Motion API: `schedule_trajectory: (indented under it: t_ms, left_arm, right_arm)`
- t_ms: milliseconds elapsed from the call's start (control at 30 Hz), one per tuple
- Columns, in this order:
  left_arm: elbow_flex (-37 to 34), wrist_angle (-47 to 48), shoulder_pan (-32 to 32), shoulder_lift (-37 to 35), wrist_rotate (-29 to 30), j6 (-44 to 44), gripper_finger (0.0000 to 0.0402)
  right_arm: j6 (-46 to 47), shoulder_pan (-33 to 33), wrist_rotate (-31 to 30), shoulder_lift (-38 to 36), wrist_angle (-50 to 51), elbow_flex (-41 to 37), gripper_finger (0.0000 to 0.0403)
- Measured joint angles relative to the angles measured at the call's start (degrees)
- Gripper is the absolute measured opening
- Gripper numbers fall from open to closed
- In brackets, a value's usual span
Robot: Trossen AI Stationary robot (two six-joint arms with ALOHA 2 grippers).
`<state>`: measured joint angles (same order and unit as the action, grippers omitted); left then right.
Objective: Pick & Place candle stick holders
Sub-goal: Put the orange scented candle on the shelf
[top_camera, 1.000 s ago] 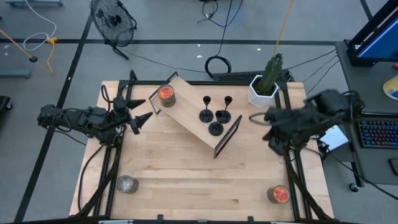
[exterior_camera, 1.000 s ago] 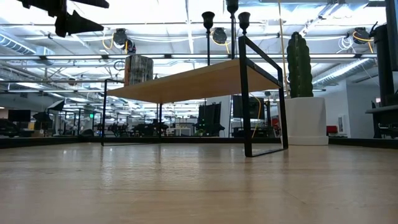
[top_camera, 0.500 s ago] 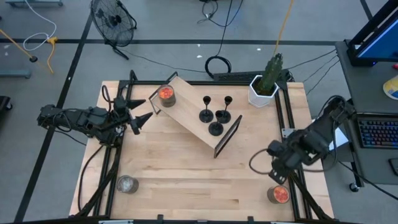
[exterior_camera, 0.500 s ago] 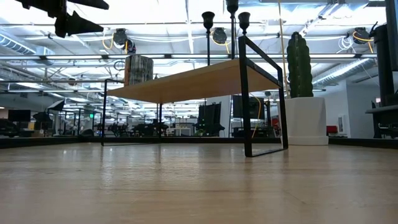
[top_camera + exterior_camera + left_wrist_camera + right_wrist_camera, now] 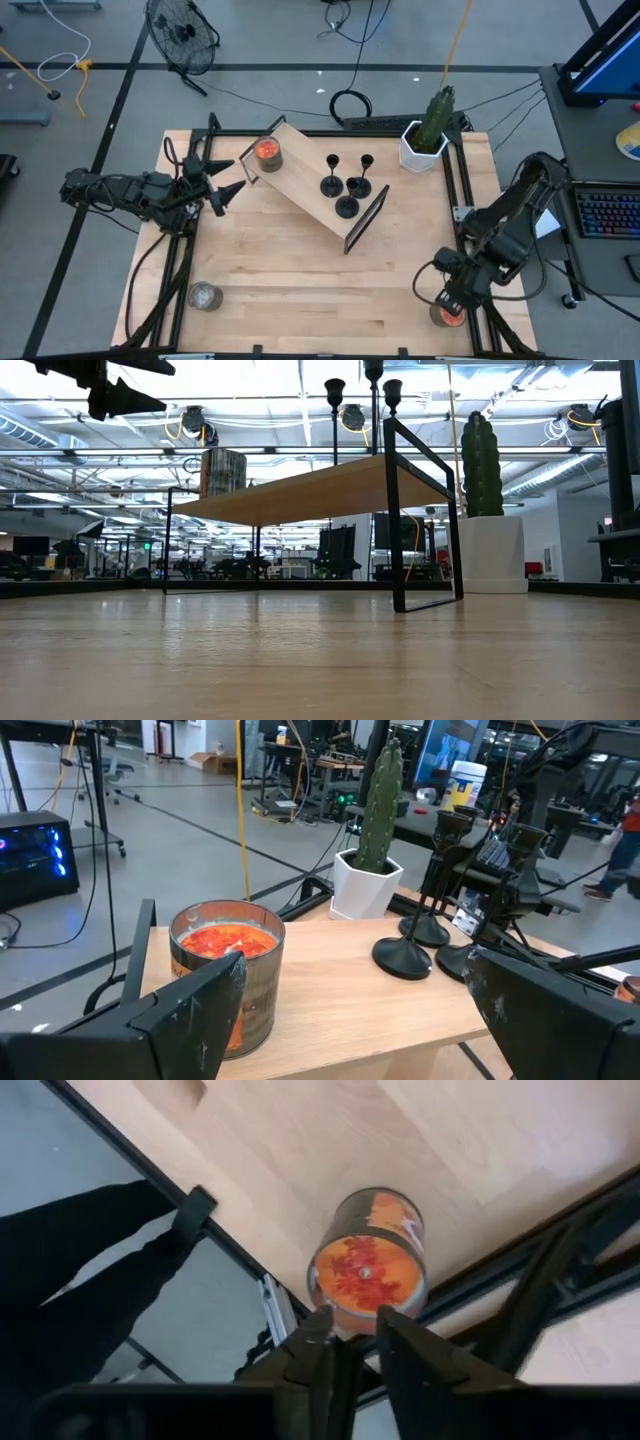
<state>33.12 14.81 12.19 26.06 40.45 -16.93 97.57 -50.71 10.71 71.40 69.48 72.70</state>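
High view: right gripper (image 5: 448, 305) swung from beside cactus pot (image 5: 421, 147) down over orange-filled jar (image 5: 447, 314) at near right corner, fingers nearly together, empty | left gripper (image 5: 228, 180) unmoved by shelf (image 5: 300, 185), fingers apart | candle stick holders (image 5: 347, 185) untouched on shelf | right arm nearing jar, no pick begun

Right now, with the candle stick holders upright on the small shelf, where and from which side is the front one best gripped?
Probably by the thin stem, coming from above or the open table side. The front candle stick holder stands upright near the shelf edge, just in front of its two neighbours; its flat round base gives little to pinch. The left gripper waits open nearby.
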Motion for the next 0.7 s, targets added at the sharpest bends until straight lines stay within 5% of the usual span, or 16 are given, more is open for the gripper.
schedule_trajectory:
  t_ms: [367,700]
  left_arm:
    - [0.00,-0.02,0.00,0.00,-0.02,-1.10,0.0379]
    - [0.00,-0.02,0.00,0.00,-0.02,-1.29,0.0379]
  right_arm:
    - [4.63,-1.54,4.47,0.02,-4.61,-10.58,0.0171]
    - [6.15,-1.54,4.85,-0.01,-5.96,-14.76,0.0196]
